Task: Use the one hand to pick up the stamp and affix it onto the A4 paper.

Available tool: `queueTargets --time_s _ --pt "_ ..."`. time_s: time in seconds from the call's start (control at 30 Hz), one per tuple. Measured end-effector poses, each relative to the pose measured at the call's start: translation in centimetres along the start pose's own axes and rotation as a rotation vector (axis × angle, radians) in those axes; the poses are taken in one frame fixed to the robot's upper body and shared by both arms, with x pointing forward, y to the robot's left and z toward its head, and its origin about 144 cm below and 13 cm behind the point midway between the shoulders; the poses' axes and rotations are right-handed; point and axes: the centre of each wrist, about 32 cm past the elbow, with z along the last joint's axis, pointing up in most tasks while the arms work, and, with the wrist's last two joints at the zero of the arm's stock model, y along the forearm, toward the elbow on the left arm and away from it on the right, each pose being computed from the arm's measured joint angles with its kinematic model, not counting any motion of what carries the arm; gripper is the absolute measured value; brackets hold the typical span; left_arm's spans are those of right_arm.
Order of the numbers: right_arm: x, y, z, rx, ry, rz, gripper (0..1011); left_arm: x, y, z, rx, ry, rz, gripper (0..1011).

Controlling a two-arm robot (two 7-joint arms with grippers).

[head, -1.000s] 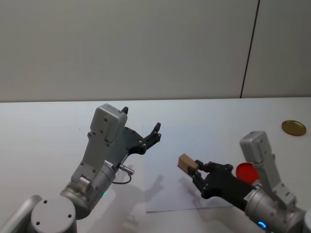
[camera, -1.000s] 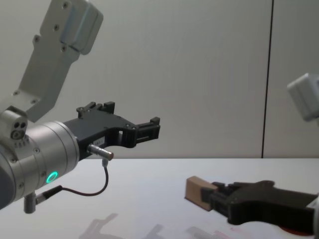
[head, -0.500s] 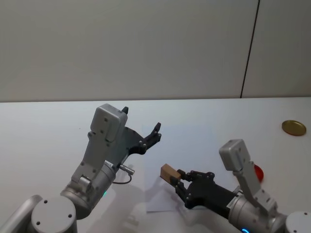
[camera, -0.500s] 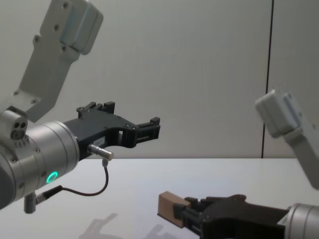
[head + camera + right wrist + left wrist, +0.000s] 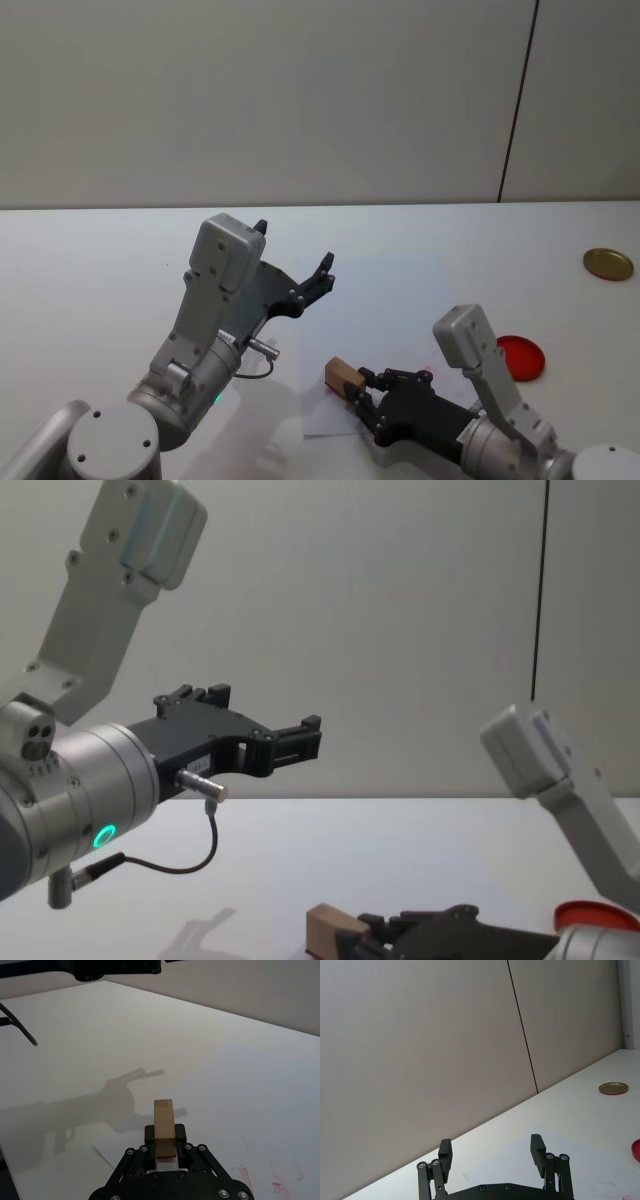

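- In the head view, we saw the black two-fingered right gripper [image 5: 362,383], on its silver-grey wrist, low over the near right of the white table [image 5: 80,290]. It was clenched on the small pale tan wooden stamp [image 5: 343,375]. The block stuck out past the fingertips, over the near left corner of the flat white A4 paper [image 5: 390,305]; whether it touched the sheet we could not tell. The round red shallow ink pad [image 5: 520,357] lay just right of the paper, and a round gold metal lid [image 5: 608,263] lay well apart at the far right. The black left gripper [image 5: 294,246] hung raised over the table's left side, released.
- In the left wrist view, the left gripper's two fingers stood wide apart with nothing between them, and the paper lay on the table beyond.
- In the right wrist view, the stamp was pinched by its near end between the jaws, its long side pointing away. Faint red stamped marks [image 5: 280,1175] showed on the paper beside the gripper.
- In the chest view, the stamp sat low, close above the tabletop, while the left gripper was held high, a green light ring [image 5: 103,835] glowing on its wrist.
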Motion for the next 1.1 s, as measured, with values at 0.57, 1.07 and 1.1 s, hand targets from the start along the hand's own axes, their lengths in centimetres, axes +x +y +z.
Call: queueTargets --time_s 0.57,1.07,1.1 --pt "0.4 0.5 -0.4 -0.042 -0.02 0.022 216 0.0 0.0 0.0 0.0 0.0 0.0 993" --pt "1.3 0.0 0.1 -0.04 0.001 0.015 214 0.0 0.0 0.0 0.0 0.0 0.0 993" --pt "1.5 -0.1 0.2 -0.03 0.006 0.004 214 0.0 0.0 0.0 0.0 0.0 0.0 993"
